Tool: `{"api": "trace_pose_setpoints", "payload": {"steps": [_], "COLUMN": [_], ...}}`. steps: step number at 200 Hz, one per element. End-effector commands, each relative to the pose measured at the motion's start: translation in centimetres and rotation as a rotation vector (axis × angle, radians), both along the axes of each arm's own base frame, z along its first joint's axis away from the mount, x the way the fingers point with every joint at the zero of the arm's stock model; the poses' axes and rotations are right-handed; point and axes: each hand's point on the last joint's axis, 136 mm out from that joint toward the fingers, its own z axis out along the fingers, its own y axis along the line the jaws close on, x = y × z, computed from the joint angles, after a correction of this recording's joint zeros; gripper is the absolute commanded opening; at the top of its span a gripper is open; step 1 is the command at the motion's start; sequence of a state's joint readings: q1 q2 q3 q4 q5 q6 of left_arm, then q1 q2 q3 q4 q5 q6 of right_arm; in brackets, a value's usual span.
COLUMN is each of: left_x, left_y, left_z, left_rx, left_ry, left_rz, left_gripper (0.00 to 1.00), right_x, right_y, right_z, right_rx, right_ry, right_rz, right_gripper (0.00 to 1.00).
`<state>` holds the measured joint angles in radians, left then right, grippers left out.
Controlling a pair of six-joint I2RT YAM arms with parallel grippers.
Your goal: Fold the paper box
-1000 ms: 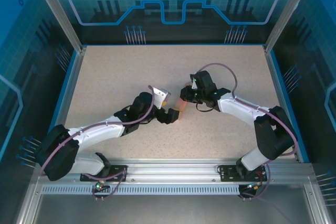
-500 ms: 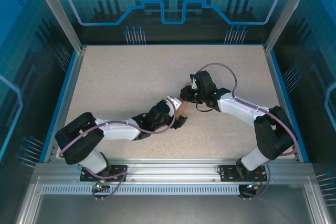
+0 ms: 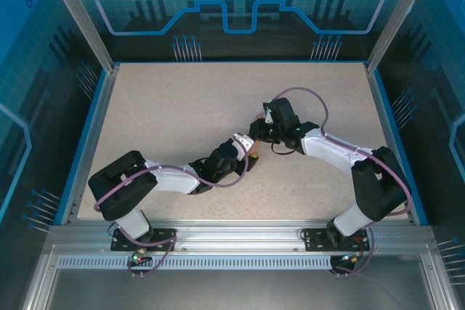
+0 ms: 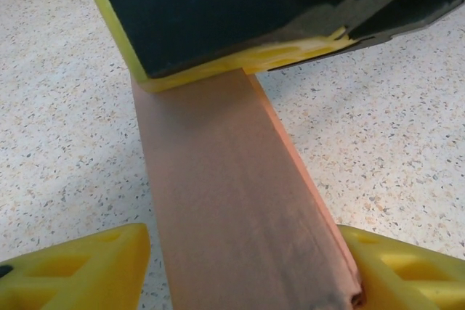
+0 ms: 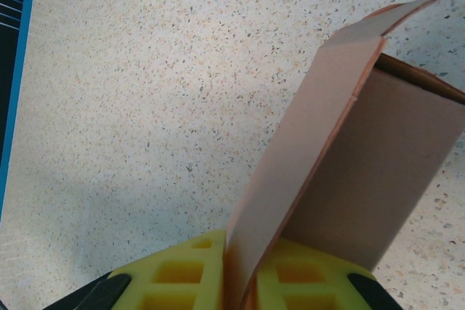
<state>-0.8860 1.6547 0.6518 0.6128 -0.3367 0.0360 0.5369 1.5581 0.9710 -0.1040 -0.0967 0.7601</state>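
**While pinched by the right gripper, paper box (image 4: 232,194) held near mid-table**

While gripped by the right arm, sits between the two heads, just right of centre over the speckled table (image 3: 174,107). Salmon-pink card, mostly covered in the top view.

- left gripper (image 4: 254,277): jaws still closing, a little wider than the box. Yellow pads (image 4: 407,274) flanking the near end of the long pink face. One pad touching the card edge. Other pad a hair off.
- right gripper (image 5: 240,284): jaws almost fully closed, nothing but a thin card panel (image 5: 305,150) between its yellow pads (image 5: 174,274). Panel tilted up and away toward upper right, box body (image 5: 392,172) just beside it.

View by view:
- top external: gives the layout. left gripper (image 3: 249,150) reaching in from lower left, right gripper (image 3: 256,137) from the right, tips nearly meeting. Next to no card detail.
- left wrist: gives the flat outer face running away to the right gripper (image 4: 240,63), black finger and yellow pad clamped over the far end. Dark scuff on the card down by the near pads. Table visible either side of the strip.
- right wrist: adds the raised flap edge-on and the brown hollow inside of the box, which the left wrist's face-on look can't give.
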Motion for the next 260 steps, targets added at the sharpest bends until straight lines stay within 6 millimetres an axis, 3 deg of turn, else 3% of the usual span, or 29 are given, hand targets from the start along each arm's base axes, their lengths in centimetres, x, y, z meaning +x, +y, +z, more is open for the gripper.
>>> {"api": "trace_pose_setpoints", "payload": {"steps": [1, 53, 92, 158, 192, 260], "left_x": [0.5, 0.1, 0.1, 0.0, 0.0, -0.2], "left_y": [-0.8, -0.4, 0.2, 0.7, 0.9, 2.7], "left_z": [1.2, 1.2, 1.2, 1.9, 2.6, 3.3], "left_rx": [-0.037, -0.015, 0.019, -0.01, -0.016, -0.02], "left_ry": [-0.041, -0.061, -0.062, -0.026, -0.011, 0.049], "left_rz": [-0.003, -0.022, -0.046, -0.134, -0.225, -0.38], "left_gripper": [0.61, 0.51, 0.47, 0.4, 0.37, 0.35], "right_x": [-1.7, -1.3, -0.9, -0.6, -0.2, 1.5], "right_y": [-1.1, -1.3, -1.3, -4.6, -5.5, -6.4], "right_z": [-3.0, -1.5, 1.8, 6.2, 8.0, 8.6], "right_rx": [-0.082, -0.073, -0.047, -0.01, -0.066, -0.276], "right_ry": [0.094, 0.058, -0.009, -0.111, -0.182, -0.457], "right_rz": [-0.008, -0.007, 0.019, 0.028, 0.204, 0.502], "right_gripper": [0.16, 0.22, 0.35, 0.49, 0.54, 0.54]}}
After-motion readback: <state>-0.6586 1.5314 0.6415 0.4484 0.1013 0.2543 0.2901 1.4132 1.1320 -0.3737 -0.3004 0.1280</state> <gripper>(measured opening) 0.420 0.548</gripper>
